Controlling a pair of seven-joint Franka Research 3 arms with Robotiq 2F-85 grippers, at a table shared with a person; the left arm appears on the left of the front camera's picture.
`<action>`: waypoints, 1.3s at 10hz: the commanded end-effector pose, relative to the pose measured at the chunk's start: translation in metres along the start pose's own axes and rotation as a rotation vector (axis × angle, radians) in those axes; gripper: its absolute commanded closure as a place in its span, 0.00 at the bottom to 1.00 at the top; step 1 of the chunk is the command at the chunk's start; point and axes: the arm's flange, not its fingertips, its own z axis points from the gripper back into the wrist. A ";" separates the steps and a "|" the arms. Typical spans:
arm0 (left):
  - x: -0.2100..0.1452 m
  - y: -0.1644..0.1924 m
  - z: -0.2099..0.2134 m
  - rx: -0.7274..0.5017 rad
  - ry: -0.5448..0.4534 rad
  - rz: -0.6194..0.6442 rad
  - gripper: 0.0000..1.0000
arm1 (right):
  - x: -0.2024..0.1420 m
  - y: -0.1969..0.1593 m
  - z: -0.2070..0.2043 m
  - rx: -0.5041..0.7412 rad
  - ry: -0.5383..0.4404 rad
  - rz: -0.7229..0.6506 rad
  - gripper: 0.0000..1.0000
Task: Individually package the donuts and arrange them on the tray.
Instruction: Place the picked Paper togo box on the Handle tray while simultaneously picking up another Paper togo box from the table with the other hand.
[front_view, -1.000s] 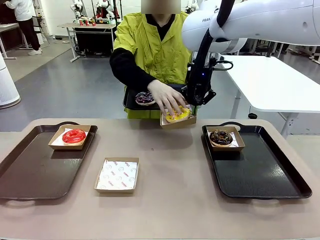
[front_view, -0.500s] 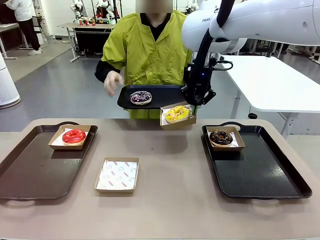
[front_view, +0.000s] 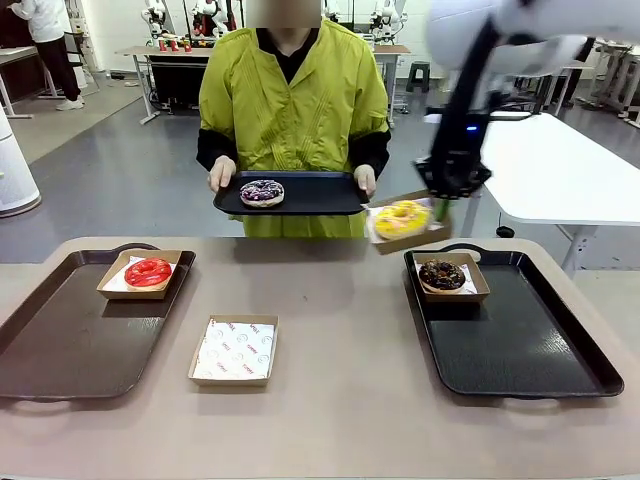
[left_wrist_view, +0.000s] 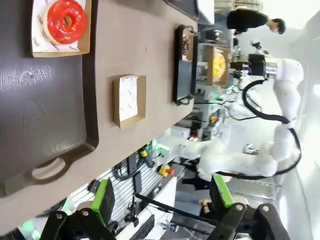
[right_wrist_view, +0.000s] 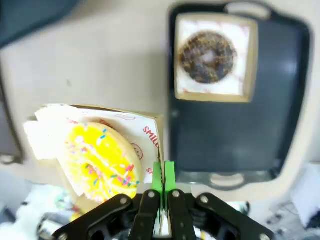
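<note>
My right gripper (front_view: 441, 207) (right_wrist_view: 162, 176) is shut on the edge of a cardboard box (front_view: 410, 234) that carries the yellow-frosted donut (front_view: 401, 217) (right_wrist_view: 102, 160), tilted in the air just beyond the black tray's far left corner. The chocolate sprinkled donut (front_view: 441, 273) (right_wrist_view: 207, 56) lies in a box on that black tray (front_view: 520, 340). On the brown tray (front_view: 60, 340) at left rests the boxed red donut (front_view: 148, 271) (left_wrist_view: 65, 21). The purple drizzled donut (front_view: 262, 192) lies on a black tray (front_view: 310, 195) that the person holds. My left gripper (left_wrist_view: 161, 197) hangs open, high off the near left side of the brown tray.
An empty paper-lined box (front_view: 233, 350) (left_wrist_view: 129, 100) lies on the table between the two trays. The person stands at the far edge, both hands on their tray. A white table (front_view: 560, 170) stands behind at right.
My right arm has swung right with the boxed yellow donut, away from the person toward the black tray. The person's hand left the donut, and both hands now hold their tray.
</note>
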 end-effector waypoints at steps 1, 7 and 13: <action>-0.001 -0.046 -0.029 0.177 0.073 -0.004 0.00 | -0.034 -0.061 -0.005 0.043 -0.001 0.020 0.98; 0.014 -0.119 -0.189 0.604 0.119 0.017 0.00 | -0.053 -0.173 -0.068 0.045 -0.025 -0.078 0.98; 0.008 -0.098 -0.301 0.827 -0.134 -0.084 0.00 | -0.056 -0.183 -0.096 0.026 0.020 -0.093 0.98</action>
